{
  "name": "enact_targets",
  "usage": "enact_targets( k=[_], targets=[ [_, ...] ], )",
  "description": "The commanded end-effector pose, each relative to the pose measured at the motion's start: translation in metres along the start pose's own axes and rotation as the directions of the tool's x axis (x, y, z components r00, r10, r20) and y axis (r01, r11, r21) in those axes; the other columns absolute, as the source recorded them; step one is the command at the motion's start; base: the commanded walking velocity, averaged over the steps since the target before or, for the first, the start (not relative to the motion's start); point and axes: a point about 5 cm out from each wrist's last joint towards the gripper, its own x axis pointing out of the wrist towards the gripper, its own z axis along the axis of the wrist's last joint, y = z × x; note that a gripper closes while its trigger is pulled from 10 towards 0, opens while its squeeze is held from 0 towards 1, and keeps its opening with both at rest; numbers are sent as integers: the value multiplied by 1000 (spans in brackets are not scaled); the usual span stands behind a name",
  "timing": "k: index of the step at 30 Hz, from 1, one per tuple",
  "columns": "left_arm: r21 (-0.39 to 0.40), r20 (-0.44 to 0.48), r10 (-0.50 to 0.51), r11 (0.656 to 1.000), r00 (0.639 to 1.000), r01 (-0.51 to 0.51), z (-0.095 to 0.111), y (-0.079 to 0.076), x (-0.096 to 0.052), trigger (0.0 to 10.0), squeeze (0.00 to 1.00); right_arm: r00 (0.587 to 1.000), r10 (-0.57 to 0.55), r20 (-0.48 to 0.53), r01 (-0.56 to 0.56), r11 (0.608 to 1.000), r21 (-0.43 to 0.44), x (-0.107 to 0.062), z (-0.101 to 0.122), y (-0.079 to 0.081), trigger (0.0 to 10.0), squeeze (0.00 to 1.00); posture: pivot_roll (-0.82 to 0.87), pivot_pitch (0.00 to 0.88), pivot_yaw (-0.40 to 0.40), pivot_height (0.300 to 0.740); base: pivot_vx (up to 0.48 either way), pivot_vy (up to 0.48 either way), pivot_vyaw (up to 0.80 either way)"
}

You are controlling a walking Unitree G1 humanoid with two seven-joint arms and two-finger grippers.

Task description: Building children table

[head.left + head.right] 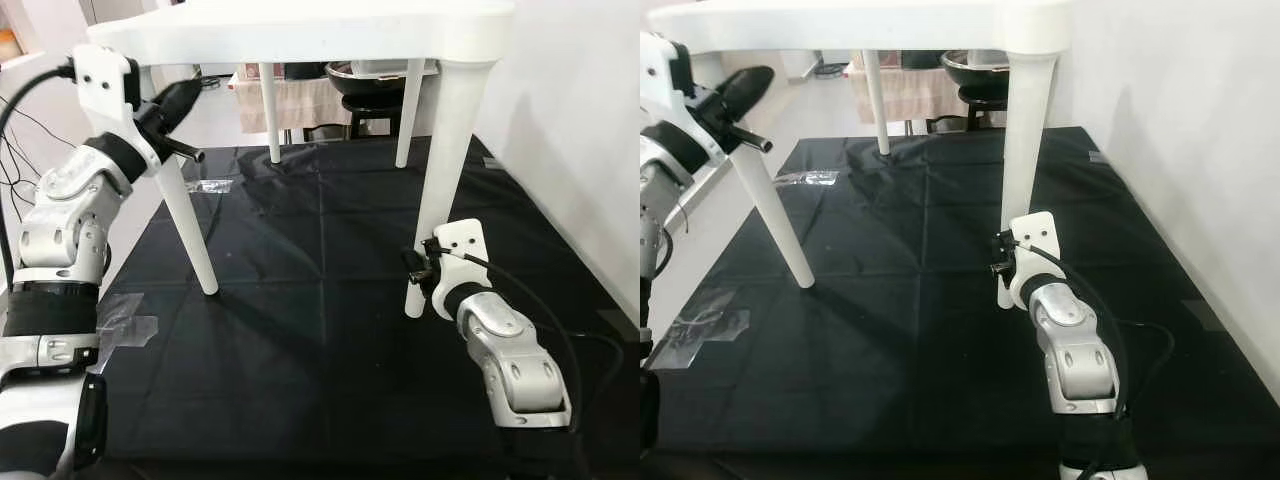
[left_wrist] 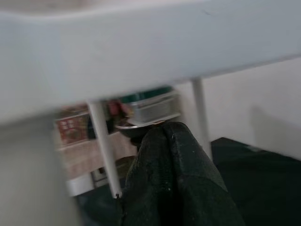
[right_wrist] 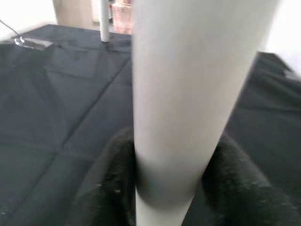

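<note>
The white children's table [image 1: 300, 30] stands upright on its legs on a black mat [image 1: 310, 330]. My right gripper [image 1: 418, 262] is low down, shut on the front right leg [image 1: 445, 170] a little above the foot. In the right wrist view both black fingers [image 3: 113, 179] press the leg [image 3: 183, 94] from either side. My left gripper [image 1: 185, 95] is raised under the tabletop rim, beside the top of the front left leg [image 1: 190, 225]. Its fingers [image 2: 174, 179] lie together with nothing between them, below the tabletop's underside [image 2: 141, 56].
Crumpled clear plastic [image 1: 125, 320] lies at the mat's left edge, and another piece [image 1: 210, 185] lies farther back. A white wall [image 1: 580, 120] runs close along the right. Behind the table stand a dark bowl on a stool [image 1: 370, 80] and a cloth-covered stand [image 1: 290, 100].
</note>
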Motion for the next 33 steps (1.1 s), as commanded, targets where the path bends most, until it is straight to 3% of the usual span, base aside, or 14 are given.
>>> enact_targets(
  k=[1, 6, 11, 13, 18, 20, 23, 26, 30, 31, 32, 33],
  targets=[
    [-33, -40, -10, 999, 999, 9, -13, -7, -3, 10000, 0, 1000, -5, 15, 5, 999, 40, -4, -1, 2, 10000, 1000, -55, 0, 51, 740, 0, 0, 0],
    [-68, -85, -16, 998, 996, 10, -28, -18, -13, 10000, 0, 998, -19, 55, 14, 996, 90, -10, -2, 0, 10000, 1000, -62, 0, 48, 740, 0, 0, 0],
    [-89, -113, -18, 996, 993, 8, -35, -24, -21, 10000, 0, 998, -28, 50, 24, 995, 92, -15, -6, -3, 10000, 1000, -68, 0, 49, 740, 0, 0, 0],
    [-110, -155, -25, 994, 988, 8, -47, -33, -31, 10000, 0, 999, -27, 41, 24, 996, 90, -23, -13, -4, 10000, 1000, -85, 0, 51, 740, 0, 0, 0],
    [-128, -197, -42, 992, 979, 17, -61, -43, -40, 10000, 0, 999, -27, 35, 24, 996, 91, -29, -19, -3, 10000, 1000, -95, 0, 53, 740, 0, 0, 0],
    [-144, -258, -71, 989, 964, 35, -78, -59, -52, 10000, 0, 999, -19, 39, 15, 995, 100, -36, -25, 0, 10000, 1000, -101, 0, 51, 740, 0, 0, 0],
    [-154, -287, -85, 987, 954, 42, -88, -68, -58, 10000, 0, 999, -8, 42, 4, 994, 106, -38, -27, 3, 10000, 1000, -103, 0, 50, 740, 0, 0, 0],
    [-191, -341, -109, 981, 934, 45, -104, -90, -71, 10000, 0, 998, 17, 55, -23, 994, 108, -40, -29, 11, 10000, 1000, -99, 0, 46, 740, 0, 0, 0],
    [-208, -366, -111, 978, 924, 36, -110, -100, -77, 10000, 0, 998, 23, 61, -30, 994, 106, -39, -28, 12, 10000, 965, -93, 0, 40, 740, 0, 0, 0],
    [-223, -380, -112, 974, 918, 27, -113, -105, -81, 10000, 0, 998, 20, 62, -27, 994, 102, -38, -28, 12, 10000, 537, -91, 0, 37, 740, 0, 0, 0],
    [-241, -387, -116, 970, 915, 21, -114, -110, -84, 10000, 0, 998, 18, 61, -24, 995, 99, -38, -29, 11, 10000, 369, -91, 0, 34, 740, 0, 0, 0],
    [-258, -397, -108, 966, 911, 2, -116, -116, -89, 10000, 0, 998, 15, 61, -21, 995, 94, -37, -29, 9, 10000, 31, -90, 0, 32, 740, 0, 0, 0]
  ],
)
